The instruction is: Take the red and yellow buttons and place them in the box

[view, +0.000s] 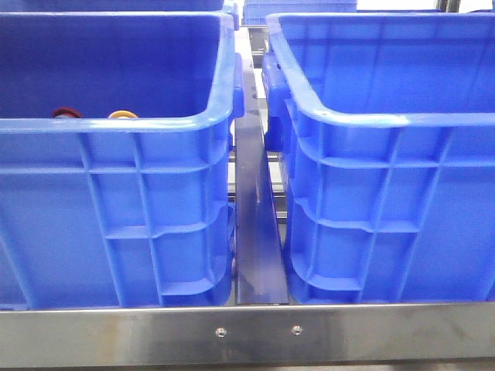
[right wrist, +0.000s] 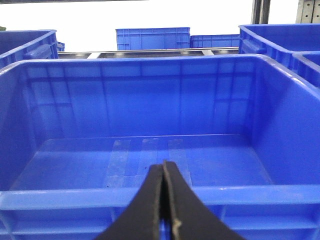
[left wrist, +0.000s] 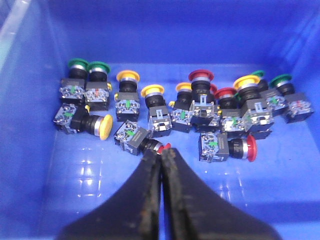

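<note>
Several push buttons lie in a cluster on the floor of the left blue crate [left wrist: 45,200]. Among them are a red button [left wrist: 235,148] on its side and a yellow button [left wrist: 102,126] on its side. My left gripper [left wrist: 161,151] is shut just above the floor, its tips right at the red cap of another fallen button [left wrist: 135,139]; nothing shows between the fingers. In the front view only a red cap [view: 66,113] and a yellow cap [view: 122,114] peek over the rim. My right gripper [right wrist: 163,167] is shut, hovering at the near rim of the empty box [right wrist: 150,195].
Green-capped buttons [left wrist: 77,63] stand among the red and yellow ones. The left crate [view: 116,127] and the box [view: 387,120] sit side by side, with a metal rail [view: 255,232] between them. More blue crates [right wrist: 152,37] stand behind.
</note>
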Robot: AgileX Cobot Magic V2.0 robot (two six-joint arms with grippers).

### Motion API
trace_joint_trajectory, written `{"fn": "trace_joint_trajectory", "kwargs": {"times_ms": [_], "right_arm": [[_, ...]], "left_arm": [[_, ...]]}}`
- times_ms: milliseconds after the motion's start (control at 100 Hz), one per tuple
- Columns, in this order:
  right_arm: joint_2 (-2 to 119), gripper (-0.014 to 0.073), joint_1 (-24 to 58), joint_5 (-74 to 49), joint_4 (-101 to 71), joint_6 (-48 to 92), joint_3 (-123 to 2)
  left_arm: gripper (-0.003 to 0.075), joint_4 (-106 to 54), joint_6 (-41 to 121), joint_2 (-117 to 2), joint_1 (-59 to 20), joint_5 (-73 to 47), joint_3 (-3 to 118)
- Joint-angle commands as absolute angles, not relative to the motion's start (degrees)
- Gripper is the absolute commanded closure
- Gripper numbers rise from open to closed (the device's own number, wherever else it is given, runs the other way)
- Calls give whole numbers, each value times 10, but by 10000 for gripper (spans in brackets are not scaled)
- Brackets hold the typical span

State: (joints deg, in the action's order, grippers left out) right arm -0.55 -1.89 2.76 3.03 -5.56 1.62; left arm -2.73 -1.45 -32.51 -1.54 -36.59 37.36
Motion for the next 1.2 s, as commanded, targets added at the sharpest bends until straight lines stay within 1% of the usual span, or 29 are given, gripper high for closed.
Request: {"fn": "trace_joint_trajectory", "kwargs": {"times_ms": [0,80,130,180,200,250,330,520,620,800,1190], "right_arm": [[-17,687,-22,73,28,-52,19],[-17,687,-22,73,28,-52,19],[-17,687,-22,73,28,-52,19],[-17,687,-22,73,28,-52,19],[-17,687,-22,73,28,-52,19],[-17,687,-22,73,28,-52,19],[-17,687,-22,73,28,-52,19],[-17,687,-22,73,28,-52,19],[-17,687,-22,73,28,-52,19],[-17,687,-22,73,28,-52,19],[-17,687,-22,73,28,-52,19]], "left_arm": [[610,-36,-8,-384,-18,-341,420],[479,-36,0,-429,-18,-345,446],[381,-40,5,-455,-18,-345,460],[306,-50,15,-480,-18,-348,476],[280,-56,18,-489,-18,-349,483],[244,-73,18,-516,-18,-355,500],[238,-101,19,-564,-18,-381,534],[239,-103,20,-678,-20,-472,624],[239,-103,24,-729,-38,-503,667],[239,-94,33,-814,-70,-504,730],[239,-115,33,-948,-74,-544,814]]}}
